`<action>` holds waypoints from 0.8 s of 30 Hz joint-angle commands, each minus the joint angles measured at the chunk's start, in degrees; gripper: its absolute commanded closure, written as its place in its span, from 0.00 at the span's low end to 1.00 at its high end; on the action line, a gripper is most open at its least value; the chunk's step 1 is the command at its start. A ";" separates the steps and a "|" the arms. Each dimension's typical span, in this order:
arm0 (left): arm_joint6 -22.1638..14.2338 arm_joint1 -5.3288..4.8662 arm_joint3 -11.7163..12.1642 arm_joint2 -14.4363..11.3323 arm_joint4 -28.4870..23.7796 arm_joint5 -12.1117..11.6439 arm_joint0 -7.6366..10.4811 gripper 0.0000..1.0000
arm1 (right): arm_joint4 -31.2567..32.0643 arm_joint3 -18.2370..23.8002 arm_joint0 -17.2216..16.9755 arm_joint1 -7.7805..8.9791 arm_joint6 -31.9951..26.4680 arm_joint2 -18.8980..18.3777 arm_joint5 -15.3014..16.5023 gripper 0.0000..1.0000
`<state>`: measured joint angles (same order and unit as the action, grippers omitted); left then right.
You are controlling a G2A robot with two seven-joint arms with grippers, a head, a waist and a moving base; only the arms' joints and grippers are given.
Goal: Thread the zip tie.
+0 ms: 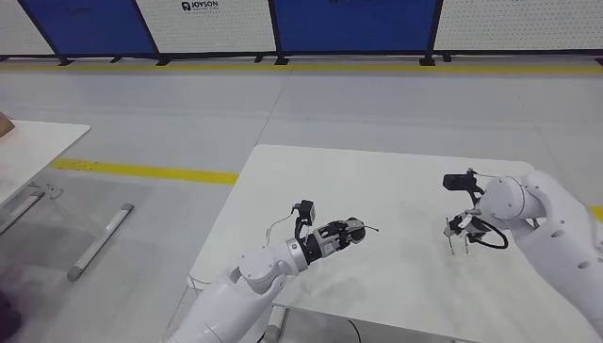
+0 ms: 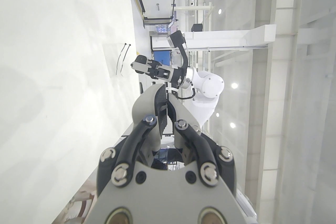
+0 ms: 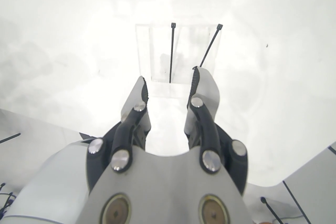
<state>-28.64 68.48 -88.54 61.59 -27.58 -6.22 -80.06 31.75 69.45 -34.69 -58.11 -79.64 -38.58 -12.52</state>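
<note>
Step in hand, I think: taking a tie out of the stand. The right fingers are partly open and hold nothing. They hang over the worktop, just in front of the clear stand. The straight tie stands in the stand with its head up, and it lines up with the gap between the open fingers. The leaning tie tilts in the same stand, and its low end runs down to one fingertip — I cannot tell if they touch.

To do this well, the arm should pick one tie only. The straight tie looks like the easy one. The fingers should go in with the tie in the middle of the gap, then close on the thin part, not on the head. They should keep off the stand's walls, since a bump could tip it. The leaning tie is close, so a crooked move might catch both. After that, a straight pull up should free it.

The left fingers are pressed shut, well apart from the stand, over the near side of the worktop. In the top view a thin dark strip pokes out of them. I think it is a tie too.

Count: one stand, two ties in it, one strip in the left fingers. Some dark things show on the floor behind the right fingers, cut off — too few parts to count.
</note>
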 commanded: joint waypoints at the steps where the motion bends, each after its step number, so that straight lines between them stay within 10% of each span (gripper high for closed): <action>1: 0.00 0.00 0.00 0.00 0.00 0.00 0.00 1.00 | -0.19 -0.83 0.56 -0.31 0.00 0.76 -0.17 0.65; 24: 0.00 0.00 0.00 0.00 0.00 0.00 0.00 1.00 | -3.43 -15.86 7.34 -6.89 0.00 9.92 1.09 0.70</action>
<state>-28.64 68.48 -88.54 61.59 -27.58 -6.22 -80.06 28.40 54.23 -27.61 -64.68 -79.64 -28.99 -11.51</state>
